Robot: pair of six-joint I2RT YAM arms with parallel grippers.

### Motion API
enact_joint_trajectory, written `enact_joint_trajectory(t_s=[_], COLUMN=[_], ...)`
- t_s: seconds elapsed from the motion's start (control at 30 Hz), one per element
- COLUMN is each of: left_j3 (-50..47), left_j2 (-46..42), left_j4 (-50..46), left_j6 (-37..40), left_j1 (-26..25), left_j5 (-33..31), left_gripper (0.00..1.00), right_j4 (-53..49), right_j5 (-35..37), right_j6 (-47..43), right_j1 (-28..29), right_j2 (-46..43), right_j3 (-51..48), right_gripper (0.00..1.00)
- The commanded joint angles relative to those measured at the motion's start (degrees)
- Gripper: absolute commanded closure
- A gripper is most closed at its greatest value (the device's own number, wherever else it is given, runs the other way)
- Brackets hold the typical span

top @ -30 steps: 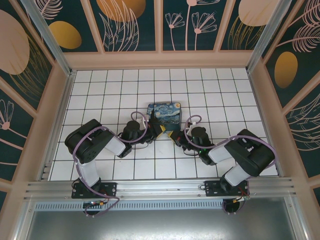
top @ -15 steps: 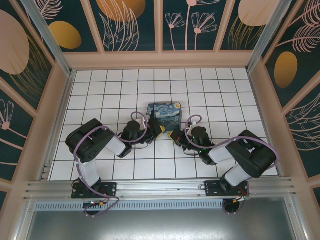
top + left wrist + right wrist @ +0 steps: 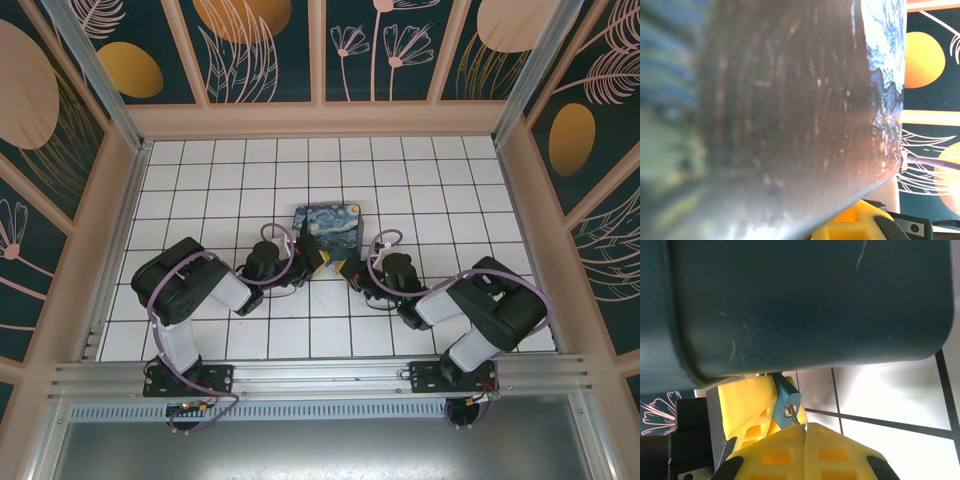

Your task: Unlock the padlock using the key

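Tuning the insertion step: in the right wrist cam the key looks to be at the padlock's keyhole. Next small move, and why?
Probably a slight push of the right gripper along the key's axis. The tip sits in the keyhole of the padlock, but some shaft shows, so it may not be seated. The left gripper clamps the padlock.

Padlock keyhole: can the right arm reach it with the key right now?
Likely yes: the right end effector holds the key, its tip at the padlock keyhole, with nothing in between.

A white tiled table [image 3: 210, 170] with dark grid lines carries a blue-and-yellow painted rectangular box [image 3: 328, 225] lying near its middle.
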Motion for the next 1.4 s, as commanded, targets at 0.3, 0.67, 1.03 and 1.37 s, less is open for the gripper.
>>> enact_joint_trajectory(t_s=[0.3,0.67,1.03,1.37], left_j3=[1.17,1.20,0.41,-0.36], left_j2=[-0.12,-0.47,-0.48,0.00], left_j4=[6.74,8.22,10.80,11.80], left_j6=[-5.09,-7.94,-10.44,-10.91], left_j1=[-0.13,-0.16,-0.42,-0.43], left_j5=[3.78,3.42,2.86,3.25], left_gripper=[1.00,1.00,1.00,1.00], right_j4=[9.69,11.26,22.69,29.10], right_j5=[2.14,-0.31,-0.35,-4.34], right_j6=[-6.60,-11.25,0.26,4.58], right_j1=[0.00,0.72,1.54,-0.32], right_j2=[2.11,2.94,8.75,14.38], right_j3=[1.26,5.31,6.35,7.75], right_gripper=[1.00,1.00,1.00,1.00])
